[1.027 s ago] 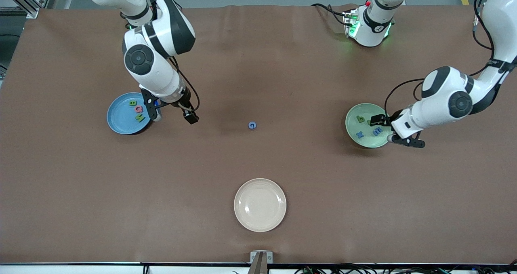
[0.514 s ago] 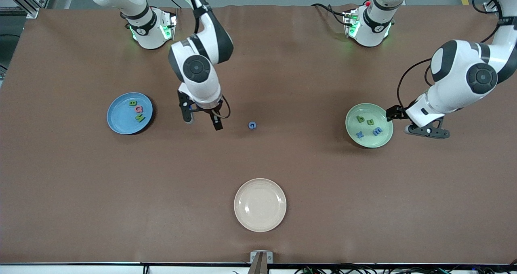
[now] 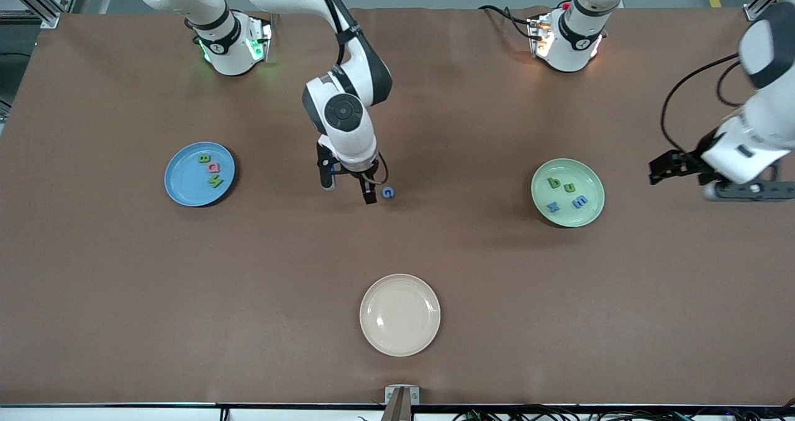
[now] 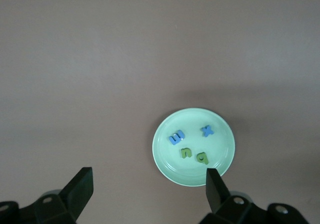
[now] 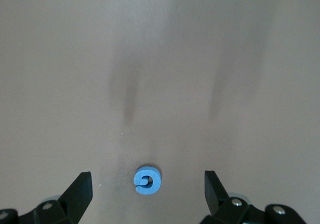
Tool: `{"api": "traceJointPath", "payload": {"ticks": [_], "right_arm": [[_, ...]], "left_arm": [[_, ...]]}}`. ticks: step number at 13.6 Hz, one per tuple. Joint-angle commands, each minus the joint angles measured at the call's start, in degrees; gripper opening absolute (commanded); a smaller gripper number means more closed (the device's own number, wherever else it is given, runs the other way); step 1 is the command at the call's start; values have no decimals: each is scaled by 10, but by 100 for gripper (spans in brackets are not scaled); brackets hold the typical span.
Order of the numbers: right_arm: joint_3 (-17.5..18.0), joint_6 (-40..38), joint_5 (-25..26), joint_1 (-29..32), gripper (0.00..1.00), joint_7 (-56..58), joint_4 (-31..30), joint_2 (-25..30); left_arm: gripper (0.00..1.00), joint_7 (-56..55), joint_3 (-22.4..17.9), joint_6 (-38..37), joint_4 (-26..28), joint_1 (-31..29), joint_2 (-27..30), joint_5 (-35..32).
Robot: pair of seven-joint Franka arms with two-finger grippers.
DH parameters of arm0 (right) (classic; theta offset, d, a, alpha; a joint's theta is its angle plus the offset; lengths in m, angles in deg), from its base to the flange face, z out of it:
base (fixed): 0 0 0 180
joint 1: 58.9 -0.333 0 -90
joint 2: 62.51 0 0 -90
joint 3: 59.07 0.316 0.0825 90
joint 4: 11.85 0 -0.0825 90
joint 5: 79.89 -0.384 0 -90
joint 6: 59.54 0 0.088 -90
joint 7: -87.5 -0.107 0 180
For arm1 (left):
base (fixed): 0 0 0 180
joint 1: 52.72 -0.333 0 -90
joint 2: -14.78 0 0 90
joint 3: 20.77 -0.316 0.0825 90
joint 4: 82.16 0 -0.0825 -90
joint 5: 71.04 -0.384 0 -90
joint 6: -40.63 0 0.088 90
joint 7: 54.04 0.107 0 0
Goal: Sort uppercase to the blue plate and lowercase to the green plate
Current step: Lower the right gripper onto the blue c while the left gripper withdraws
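On the brown worktop (image 3: pixel 124 297), the round blue plate (image 3: pixel 183 188) holds three foam capitals and the pale green plate (image 3: pixel 590 213) four lowercase letters. The right gripper (image 3: pixel 349 190), wide open and empty, hangs just beside the small blue foam G (image 3: pixel 387 192); an off-centre descent could nudge it away. The left gripper (image 3: pixel 683 176) is moving up and away from the green plate, open, empty.

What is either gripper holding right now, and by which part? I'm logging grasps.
Nothing. The right gripper is open beside the blue G; the left gripper is open and empty.

Blue G (image 3: pixel 388 192) alone on bare table (image 3: pixel 472 253), nothing crowding it; plates well apart
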Motion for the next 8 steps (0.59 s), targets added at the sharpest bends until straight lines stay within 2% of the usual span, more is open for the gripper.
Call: {"api": "traceJointPath", "payload": {"ticks": [1, 5, 8], "right_arm": [[3, -1, -15, -7, 97, -28, 38, -34], [11, 16, -15, -14, 97, -30, 43, -55], [11, 16, -14, -14, 96, -31, 69, -87]], "left_arm": [[99, 15, -14, -84, -82, 0, -1, 14], [99, 11, -13, -139, -139, 0, 4, 14], [99, 12, -10, -176, -154, 0, 5, 14]]}}
